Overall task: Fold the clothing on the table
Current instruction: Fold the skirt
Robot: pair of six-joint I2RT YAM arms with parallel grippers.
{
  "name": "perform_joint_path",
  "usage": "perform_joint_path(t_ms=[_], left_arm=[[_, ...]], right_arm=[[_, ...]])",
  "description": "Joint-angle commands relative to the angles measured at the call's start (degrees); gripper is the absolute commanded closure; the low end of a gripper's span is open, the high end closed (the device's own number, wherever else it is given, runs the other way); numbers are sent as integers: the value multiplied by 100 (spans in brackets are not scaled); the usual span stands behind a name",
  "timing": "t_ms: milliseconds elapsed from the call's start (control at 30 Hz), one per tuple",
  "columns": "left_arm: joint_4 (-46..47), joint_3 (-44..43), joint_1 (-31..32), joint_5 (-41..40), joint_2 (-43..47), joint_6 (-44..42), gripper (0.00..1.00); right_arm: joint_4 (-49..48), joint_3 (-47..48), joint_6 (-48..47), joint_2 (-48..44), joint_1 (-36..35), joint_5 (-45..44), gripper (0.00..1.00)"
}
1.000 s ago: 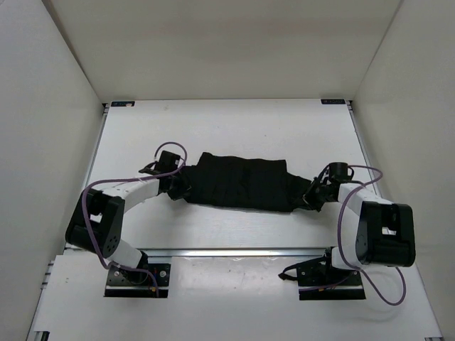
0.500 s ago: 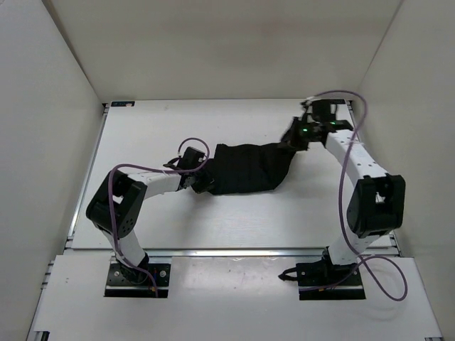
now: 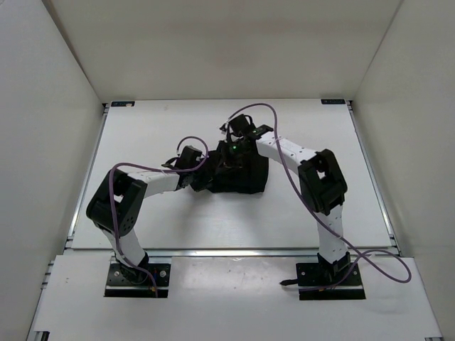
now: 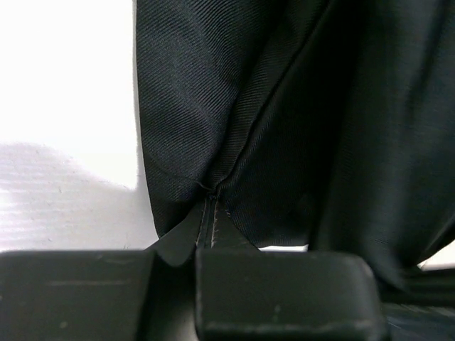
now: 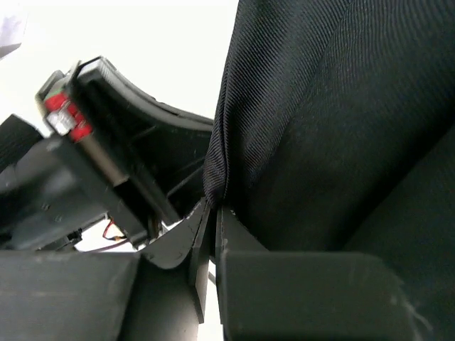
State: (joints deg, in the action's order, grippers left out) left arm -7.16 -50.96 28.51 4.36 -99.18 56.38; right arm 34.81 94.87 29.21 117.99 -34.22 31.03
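Locate the soft black fabric garment (image 3: 245,174) bunched into a compact heap near the middle of the flat white rectangular tabletop (image 3: 306,135), slightly left of centre.

Check the left gripper (image 4: 211,204). It is clenched on a seamed edge of the fabric. In the left wrist view its two fingers press flat together with the hem pinched between them, and the cloth drapes away beyond.

Check the right gripper (image 5: 213,213). It is likewise clamped on the garment. In the right wrist view a fold of cloth enters the narrow slit between its fingers.

From above, note that the right gripper sits at the heap's top middle, near the left gripper at the heap's left edge. Purple cables (image 3: 249,108) loop above both.
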Motion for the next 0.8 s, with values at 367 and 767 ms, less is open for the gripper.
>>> perform_joint_path(t_ms=[367, 767], left_arm=[[654, 1324, -609, 679, 890, 311, 48], [884, 1836, -1076, 935, 1911, 769, 39]], right_arm=[[2203, 2561, -556, 883, -383, 19, 57], [2029, 1419, -942, -172, -199, -1159, 53]])
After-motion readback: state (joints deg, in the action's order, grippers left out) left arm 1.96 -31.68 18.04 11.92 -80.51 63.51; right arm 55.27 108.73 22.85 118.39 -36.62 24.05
